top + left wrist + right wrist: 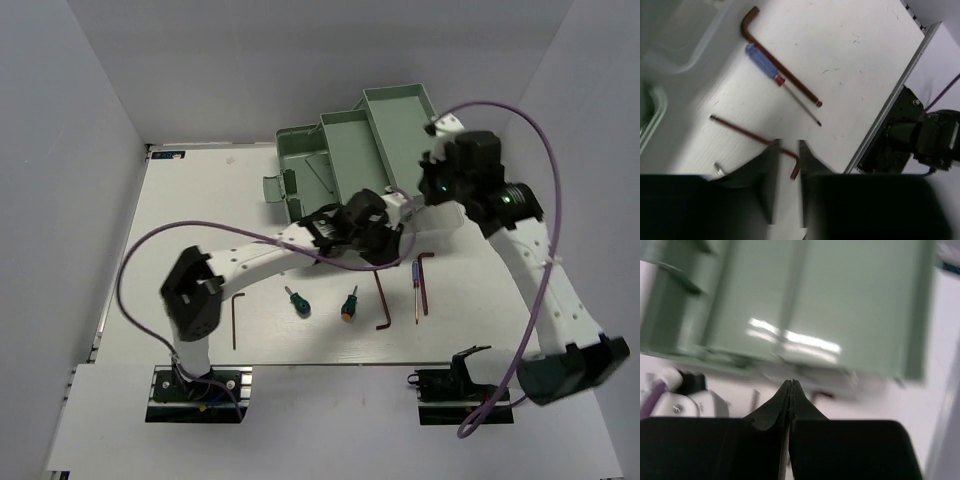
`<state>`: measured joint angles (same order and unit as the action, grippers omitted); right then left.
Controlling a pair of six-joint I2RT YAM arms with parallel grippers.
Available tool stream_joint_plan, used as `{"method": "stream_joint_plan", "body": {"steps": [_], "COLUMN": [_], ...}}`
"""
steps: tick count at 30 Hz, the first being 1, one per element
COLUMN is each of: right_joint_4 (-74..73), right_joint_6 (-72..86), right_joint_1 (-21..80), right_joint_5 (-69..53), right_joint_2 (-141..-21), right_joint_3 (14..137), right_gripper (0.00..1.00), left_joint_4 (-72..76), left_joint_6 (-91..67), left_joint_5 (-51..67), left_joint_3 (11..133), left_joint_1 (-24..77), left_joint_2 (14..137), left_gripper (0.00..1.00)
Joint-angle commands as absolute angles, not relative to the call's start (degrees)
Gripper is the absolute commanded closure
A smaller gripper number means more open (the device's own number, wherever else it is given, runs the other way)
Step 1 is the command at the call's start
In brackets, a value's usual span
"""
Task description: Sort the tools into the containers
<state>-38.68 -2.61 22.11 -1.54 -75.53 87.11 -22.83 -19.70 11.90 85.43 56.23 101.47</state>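
Left end effector (788, 144): jaws narrowly apart, well above bent end of hex key (747, 131), no pinch visible yet. Key's long shank runs off to its left, flat on desk (860, 60).

Key likely stiff, light, thin, slippery, apt to swivel. Best taken at elbow, pads square.

Second hex key (795, 82) and blue-handled screwdriver (760, 59) lie ahead, alongside each other.

Right end effector (790, 383): fully closed, empty, green tray (840, 300) just ahead.

Desk white, smooth, hard. White walls (80, 120) enclose it.
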Motion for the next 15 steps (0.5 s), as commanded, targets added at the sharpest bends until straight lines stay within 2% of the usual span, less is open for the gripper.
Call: {"method": "stream_joint_plan", "body": {"steps": [1,3,4,6,8,11,15], "right_joint_4": [-46.57,-48.25,-49.04,-50.79,-51.41,-51.59,-52.56], "right_joint_6": [-5.36,-5.62,-5.71,-5.19,-4.4,-3.34,-2.72], "right_joint_1": [16.97,12.43,11.35,7.84,5.9,3.61,1.67], "right_joint_5": [10.28,12.57,12.74,11.52,10.64,8.88,4.67], "right_joint_2": [-71.74,-68.05,-67.42,-64.79,-63.55,-61.26,-59.85], "right_joint_3": [78.85,72.91,71.56,67.96,65.84,63.11,61.61], "right_gripper": [1.0,0.89,0.76,0.67,0.63,0.63,0.63], "left_joint_4": [-28.63,-35.28,-37.16,-41.63,-43.76,-46.75,-46.76], "left_joint_6": [-18.98,-22.14,-23.45,-26.36,-27.68,-31.1,-34.27], "left_joint_5": [10.12,5.74,4.84,2.38,0.28,-2.35,-4.22], "left_joint_3": [95.07,102.17,104.04,109.3,112.48,117.84,119.18], "left_joint_1": [59.67,61.08,61.08,62.31,63.01,63.63,64.86], "left_joint_2": [108.87,115.82,117.84,122.84,125.58,130.16,132.98], "left_gripper": [0.62,0.61,0.54,0.51,0.49,0.49,0.51]}}
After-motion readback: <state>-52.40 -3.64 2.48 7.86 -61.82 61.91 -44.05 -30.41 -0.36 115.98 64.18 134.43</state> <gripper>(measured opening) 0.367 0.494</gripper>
